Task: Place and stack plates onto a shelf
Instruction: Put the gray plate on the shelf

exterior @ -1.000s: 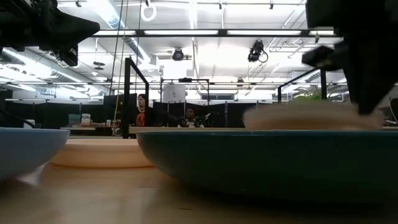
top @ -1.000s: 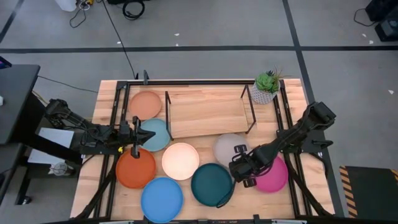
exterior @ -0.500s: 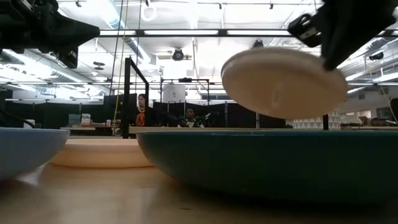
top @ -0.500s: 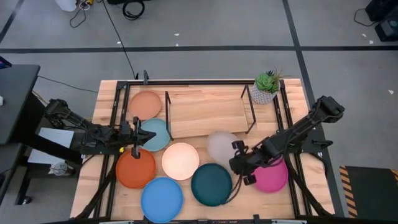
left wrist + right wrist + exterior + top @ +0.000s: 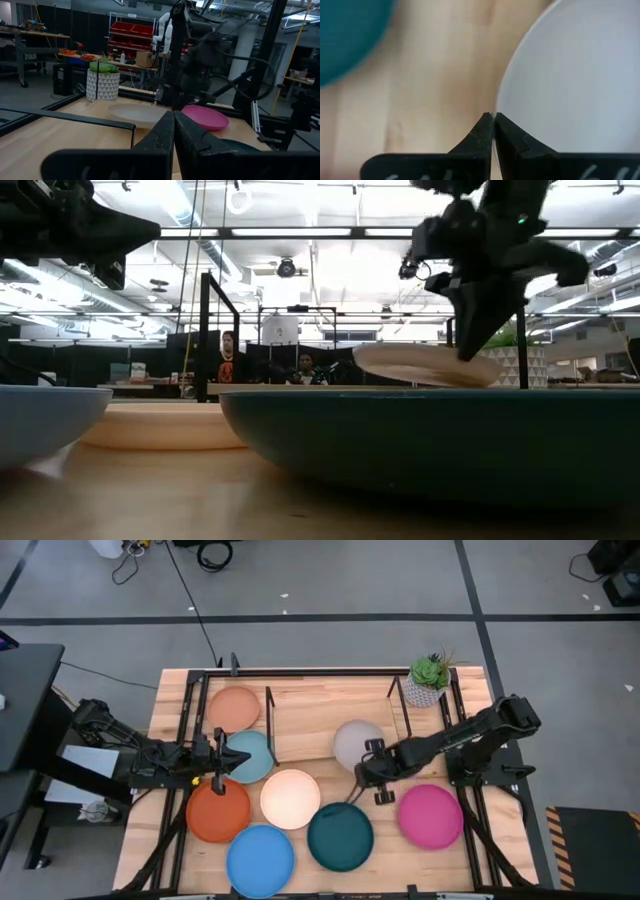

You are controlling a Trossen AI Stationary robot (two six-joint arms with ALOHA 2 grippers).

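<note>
The right gripper [image 5: 368, 766] pinched the grey plate [image 5: 356, 743] by its rim over the shelf [image 5: 330, 720], near the potted plant [image 5: 428, 680] and a shelf rod, while the left gripper [image 5: 218, 754] sat closed over the light teal plate [image 5: 250, 757].

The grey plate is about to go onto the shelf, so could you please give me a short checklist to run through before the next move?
1. Right hand shut on the grey plate's rim: ok, the wrist view shows its fingers pinched at the edge.
2. Plate clear of the table: ok, in the low view it hangs above the dark teal plate.
3. Plate fully over the shelf: not ok, it overlaps the right front corner.
4. Landing spot on the shelf's wood base bare: ok.
5. Plate level: ok, near flat in the low view.
6. Left hand out of the way: ok, parked by the light teal plate.
</note>
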